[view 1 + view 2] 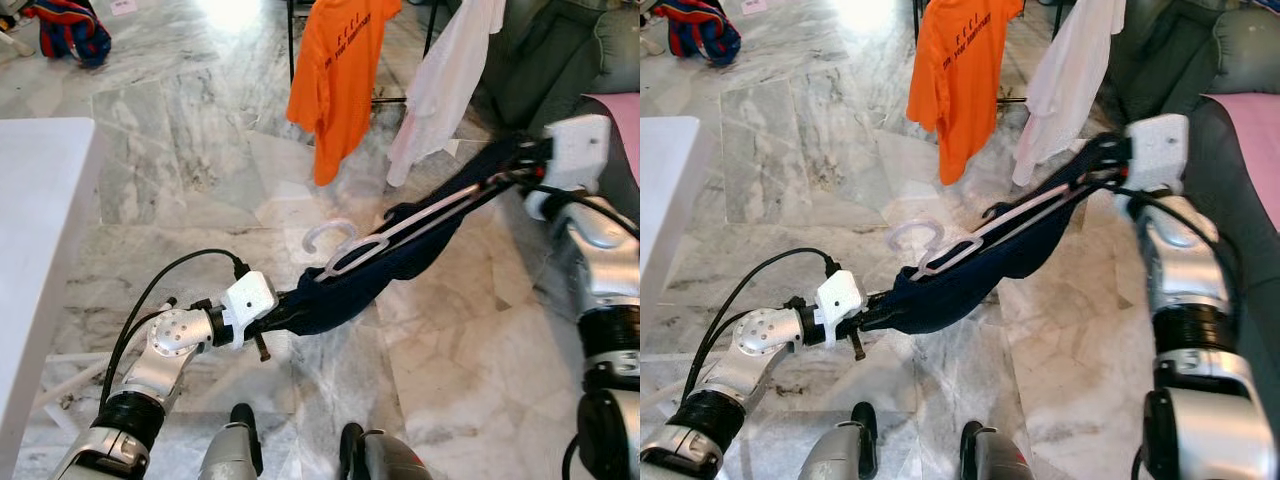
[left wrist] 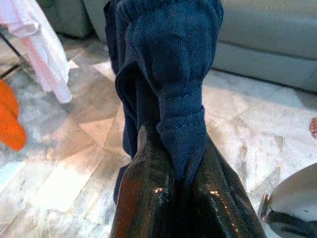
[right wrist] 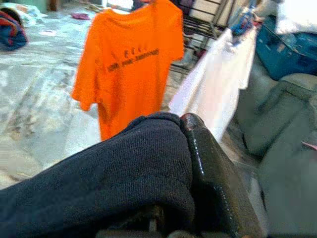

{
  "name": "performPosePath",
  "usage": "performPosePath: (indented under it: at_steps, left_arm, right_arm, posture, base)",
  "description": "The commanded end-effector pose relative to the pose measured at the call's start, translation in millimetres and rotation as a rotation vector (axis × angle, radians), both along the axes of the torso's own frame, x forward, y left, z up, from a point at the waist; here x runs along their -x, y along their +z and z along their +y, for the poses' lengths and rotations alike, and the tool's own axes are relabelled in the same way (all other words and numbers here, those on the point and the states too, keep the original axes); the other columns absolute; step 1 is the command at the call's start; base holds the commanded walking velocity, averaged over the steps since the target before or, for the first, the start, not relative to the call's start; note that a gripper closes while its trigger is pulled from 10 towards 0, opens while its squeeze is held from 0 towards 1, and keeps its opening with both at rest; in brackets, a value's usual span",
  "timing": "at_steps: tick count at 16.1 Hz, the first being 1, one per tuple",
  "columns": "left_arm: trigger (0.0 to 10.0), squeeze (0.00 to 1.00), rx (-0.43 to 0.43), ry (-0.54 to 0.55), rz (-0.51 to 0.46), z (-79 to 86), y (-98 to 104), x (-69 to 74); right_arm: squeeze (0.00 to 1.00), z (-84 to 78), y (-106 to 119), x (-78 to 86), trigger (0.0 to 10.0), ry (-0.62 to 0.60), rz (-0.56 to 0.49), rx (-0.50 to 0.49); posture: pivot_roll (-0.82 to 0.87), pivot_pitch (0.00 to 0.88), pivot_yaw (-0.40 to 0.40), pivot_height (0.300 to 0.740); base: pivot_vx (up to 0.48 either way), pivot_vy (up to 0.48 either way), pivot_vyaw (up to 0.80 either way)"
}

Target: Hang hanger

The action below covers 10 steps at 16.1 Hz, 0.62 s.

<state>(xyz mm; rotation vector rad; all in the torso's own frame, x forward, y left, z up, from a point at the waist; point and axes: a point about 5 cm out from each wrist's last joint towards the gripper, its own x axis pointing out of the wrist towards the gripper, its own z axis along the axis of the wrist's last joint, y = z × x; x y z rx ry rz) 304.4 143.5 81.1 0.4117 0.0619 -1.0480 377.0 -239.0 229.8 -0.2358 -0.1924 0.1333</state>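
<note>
- Left eye view: dark blue garment (image 1: 370, 270) on white hanger (image 1: 400, 232), stretched in mid-air between both arms.
- Left gripper (image 2: 173, 173) clamped on one end; right gripper (image 3: 198, 163) pinching the other.
- Carrying step, likely; next, lifting hook toward rack by orange shirt (image 1: 335, 70).

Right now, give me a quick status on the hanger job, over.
Left gripper and right gripper: jaws clamped on navy garment. White hanger lies across it, unhung. Orange shirt, white shirt hang ahead.
</note>
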Motion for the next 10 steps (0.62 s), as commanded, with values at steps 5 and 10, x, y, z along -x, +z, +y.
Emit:
performPosePath:
  at_steps: [5,10]
  left_arm:
    - [0.0,0.0,-0.125,0.074,0.129,14.4,-34.1,11.2]
    - [0.0,0.0,-0.146,0.103,0.082,-2.2,-27.1,-1.0]
  right_arm:
    - [0.0,11.8,27.3,7.5,0.0,0.033,-0.102,0.046]
    - [0.0,41.9,11.2,10.4,0.0,0.113,-0.037,0.117]
  posture:
    - [0.01,0.299,-0.031,0.74]
    - [0.01,0.3,-0.024,0.74]
  base:
    - [0.0,0.0,0.0]
    - [0.0,0.0,0.0]
